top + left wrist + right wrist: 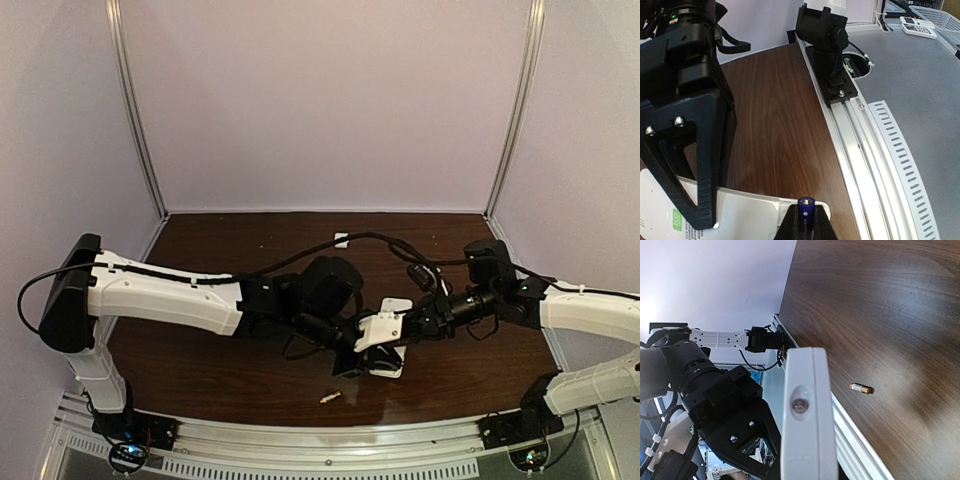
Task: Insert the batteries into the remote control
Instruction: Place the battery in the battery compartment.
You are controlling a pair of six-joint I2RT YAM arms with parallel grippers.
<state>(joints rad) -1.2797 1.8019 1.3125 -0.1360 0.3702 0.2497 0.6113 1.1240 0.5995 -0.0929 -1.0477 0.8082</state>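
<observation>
The left gripper (pixel 806 225) is clamped on one battery (pixel 806 202) at the edge of the remote control (pixel 740 215); the right gripper (pixel 415 322) clamps that remote off the worktop (pixel 775 125); a tilted push may squeeze the battery out; the second battery (pixel 329 397) lies apart.

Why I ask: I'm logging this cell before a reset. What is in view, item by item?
loose battery: 1, reddish-gold with a pale end, lying on the table near the front rail
held battery: 1, dark with a blue end, between the left fingers
remote control: 1, white, held above the table
small white piece: 1, white, at the table's far edge
table: 1, dark brown wood
spare handsets: 2, white, on the grey surface beyond the rail
left gripper: 1, black, shut on the held battery
right gripper: 1, black, shut on the remote control
</observation>
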